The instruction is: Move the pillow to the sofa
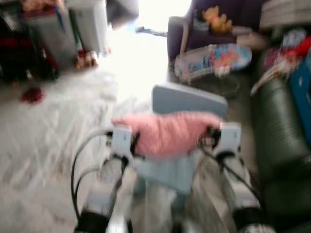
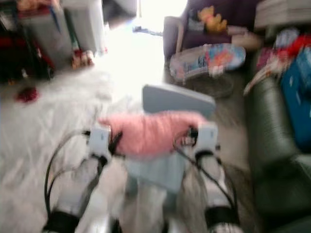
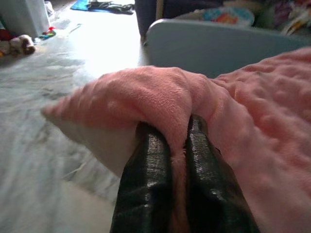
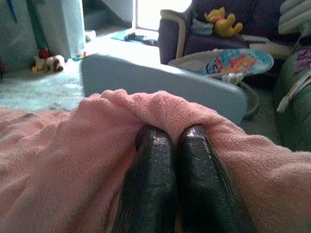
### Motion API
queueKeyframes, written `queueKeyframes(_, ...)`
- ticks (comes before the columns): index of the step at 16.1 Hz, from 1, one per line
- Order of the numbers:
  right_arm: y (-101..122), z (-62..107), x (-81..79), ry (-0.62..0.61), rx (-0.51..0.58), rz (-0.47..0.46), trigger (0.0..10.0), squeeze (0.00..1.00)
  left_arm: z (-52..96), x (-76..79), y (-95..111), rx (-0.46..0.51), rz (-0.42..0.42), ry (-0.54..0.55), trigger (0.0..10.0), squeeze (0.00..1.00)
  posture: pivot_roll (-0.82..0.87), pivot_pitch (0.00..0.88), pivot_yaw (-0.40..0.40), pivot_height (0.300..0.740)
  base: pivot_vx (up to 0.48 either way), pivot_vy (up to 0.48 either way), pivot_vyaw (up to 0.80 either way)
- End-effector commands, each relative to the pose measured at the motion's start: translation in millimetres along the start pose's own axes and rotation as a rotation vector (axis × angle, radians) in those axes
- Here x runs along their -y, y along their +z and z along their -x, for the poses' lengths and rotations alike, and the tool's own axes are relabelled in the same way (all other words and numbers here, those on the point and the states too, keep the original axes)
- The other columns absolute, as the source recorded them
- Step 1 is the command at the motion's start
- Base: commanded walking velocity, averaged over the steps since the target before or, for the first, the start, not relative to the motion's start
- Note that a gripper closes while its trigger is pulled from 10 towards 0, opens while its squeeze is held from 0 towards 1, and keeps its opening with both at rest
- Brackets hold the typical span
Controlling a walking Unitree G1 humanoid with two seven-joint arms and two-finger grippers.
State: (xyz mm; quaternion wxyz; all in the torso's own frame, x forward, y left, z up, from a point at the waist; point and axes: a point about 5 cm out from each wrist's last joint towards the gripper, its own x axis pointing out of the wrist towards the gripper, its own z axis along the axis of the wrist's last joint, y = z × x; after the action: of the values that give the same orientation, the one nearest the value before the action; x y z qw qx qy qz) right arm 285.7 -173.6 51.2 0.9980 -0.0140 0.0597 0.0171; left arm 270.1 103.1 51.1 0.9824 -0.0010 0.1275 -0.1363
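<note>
The two silver arms reach forward from the bottom of the head views, and between them hangs the pillow (image 1: 167,132), pink and fuzzy, held up above the floor (image 1: 43,141). The left end effector (image 3: 181,145) pinches a fold of fabric at the pillow's left end; its two black fingers (image 3: 146,170) are pressed close with pink cloth squeezed between them. The right end effector (image 4: 172,141) grips the right end the same way, fingers nearly together and sunk into the plush.

Just beyond the pillow, and partly under it, stands a pale blue-grey chair (image 1: 187,99) with a rounded back. The head views are blurred.

The sofa (image 1: 279,141), dark green, runs along the right side, near the right arm but apart from the pillow. Blue and red things (image 1: 299,73) lie heaped at its far end. Further back sits a baby bouncer (image 1: 214,60) with a colourful print, and behind it a purple armchair (image 1: 182,34) holding a yellow toy (image 1: 217,19). To the far left stand grey bins (image 1: 63,29), with a small red object (image 1: 32,94) on the floor near them. Bright light washes over the floor in the middle distance.
</note>
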Motion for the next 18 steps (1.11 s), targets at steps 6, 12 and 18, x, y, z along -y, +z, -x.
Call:
queueKeyframes(6, 5, -1.8, -0.8, 0.005, 0.021, 0.011, 10.0, 0.00, -1.6, 2.5, 8, 0.038, -0.009, -0.015, 10.0, 0.00, -0.03, 0.000, -0.005, 0.740, -0.207, 0.195, 0.00)
queueKeyframes(12, 12, -5.4, -0.6, 0.010, 0.029, 0.029, 10.0, 0.00, -9.2, -3.5, 22, 0.077, -0.034, -0.004, 10.0, 0.00, -0.02, 0.000, -0.005, 0.740, 0.000, 0.000, -0.10)
queueKeyframes(18, 5, 2.5, -2.0, -0.001, 0.013, 0.025, 10.0, 0.00, -6.0, -8.6, 13, 0.045, -0.020, 0.019, 10.0, 0.00, -0.03, 0.000, 0.009, 0.740, 0.000, 0.000, -0.80)
